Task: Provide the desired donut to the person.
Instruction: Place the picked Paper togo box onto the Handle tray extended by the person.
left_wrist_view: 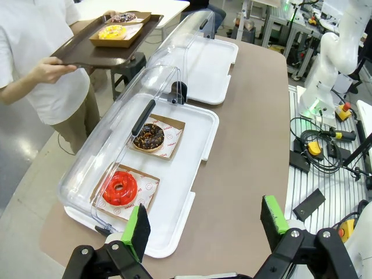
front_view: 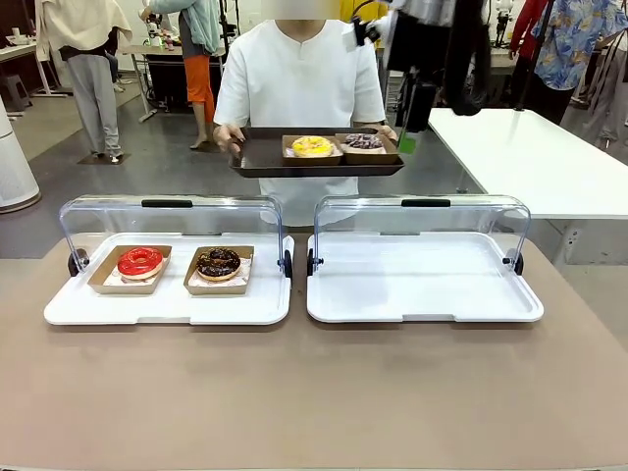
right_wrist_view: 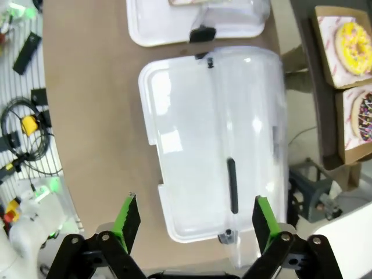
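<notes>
The person in a white shirt stands at the far side, holding a dark tray with a yellow donut and a sprinkled chocolate donut. In the left white tray, under its raised lid, lie a red donut and a chocolate donut, each in a paper boat. Nothing marks one as the desired donut. My left gripper hangs open above the table's near corner, short of the red donut. My right gripper is open high over the right white tray, holding nothing.
Both clear lids are swung up toward the person, and the right tray holds nothing. A white side table stands at the back right. Cables and tools lie on the robot's slatted metal bench beside the table.
</notes>
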Controlling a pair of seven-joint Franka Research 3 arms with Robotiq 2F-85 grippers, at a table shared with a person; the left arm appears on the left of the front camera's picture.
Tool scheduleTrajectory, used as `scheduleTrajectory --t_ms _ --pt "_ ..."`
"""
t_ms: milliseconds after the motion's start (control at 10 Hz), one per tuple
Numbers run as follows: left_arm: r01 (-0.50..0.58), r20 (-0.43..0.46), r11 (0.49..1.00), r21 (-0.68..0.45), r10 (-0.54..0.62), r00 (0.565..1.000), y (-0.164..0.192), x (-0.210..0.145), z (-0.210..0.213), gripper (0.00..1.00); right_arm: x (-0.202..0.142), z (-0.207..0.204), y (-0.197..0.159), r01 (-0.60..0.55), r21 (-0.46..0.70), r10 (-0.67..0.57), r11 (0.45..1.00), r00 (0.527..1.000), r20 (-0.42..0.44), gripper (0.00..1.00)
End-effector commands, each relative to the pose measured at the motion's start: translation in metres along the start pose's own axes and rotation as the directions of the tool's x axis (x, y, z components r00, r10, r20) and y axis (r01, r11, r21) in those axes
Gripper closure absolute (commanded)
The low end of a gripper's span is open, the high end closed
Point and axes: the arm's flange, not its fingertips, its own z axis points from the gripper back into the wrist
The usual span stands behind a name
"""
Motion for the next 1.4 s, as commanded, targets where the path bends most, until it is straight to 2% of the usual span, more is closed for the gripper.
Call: scheduleTrajectory --t_ms 0,300,400,500,600,700,900,1000,1100,1300 --pt "0.009 0.015 1.0 -0.004 -0.008 1.0 0.0 0.001 0.001 0.0 -0.076 0.009 -0.024 0.065 -0.001 -0.064 0.998 0.989 0.136 0.0" --pt "0.009 0.015 1.0 -0.004 -0.008 1.0 0.0 0.001 0.001 0.0 -0.199 -0.009 -0.04 0.138 0.05 -0.146 0.989 0.956 0.254 0.0" --pt "0.009 0.015 1.0 -0.004 -0.008 1.0 0.0 0.001 0.001 0.0 -0.233 -0.016 -0.044 0.139 0.08 -0.158 0.987 0.929 0.335 0.0" --pt "0.009 0.015 1.0 -0.004 -0.008 1.0 0.0 0.001 0.001 0.0 -0.266 -0.02 -0.045 0.136 0.145 -0.185 0.98 0.887 0.423 0.0" --pt "0.009 0.015 1.0 -0.004 -0.008 1.0 0.0 0.001 0.001 0.0 -0.292 -0.023 -0.045 0.08 0.216 -0.183 0.973 0.841 0.51 0.0" --pt "0.009 0.015 1.0 -0.004 -0.008 1.0 0.0 0.001 0.001 0.0 -0.317 -0.026 -0.048 0.044 0.268 -0.202 0.963 0.773 0.601 0.0" --pt "0.009 0.015 1.0 -0.004 -0.008 1.0 0.0 0.001 0.001 0.0 -0.345 -0.033 -0.049 0.054 0.288 -0.237 0.956 0.722 0.65 0.0" --pt "0.009 0.015 1.0 -0.004 -0.008 1.0 0.0 0.001 0.001 0.0 -0.34 -0.029 -0.048 0.102 0.259 -0.249 0.961 0.729 0.637 0.0" --pt "0.009 0.015 1.0 -0.004 -0.008 1.0 0.0 0.001 0.001 0.0 -0.341 -0.035 -0.036 0.059 0.258 -0.215 0.964 0.741 0.637 0.0" --pt "0.009 0.015 1.0 -0.004 -0.008 1.0 0.0 0.001 0.001 0.0 -0.341 -0.035 -0.036 0.059 0.258 -0.215 0.964 0.741 0.637 0.0"
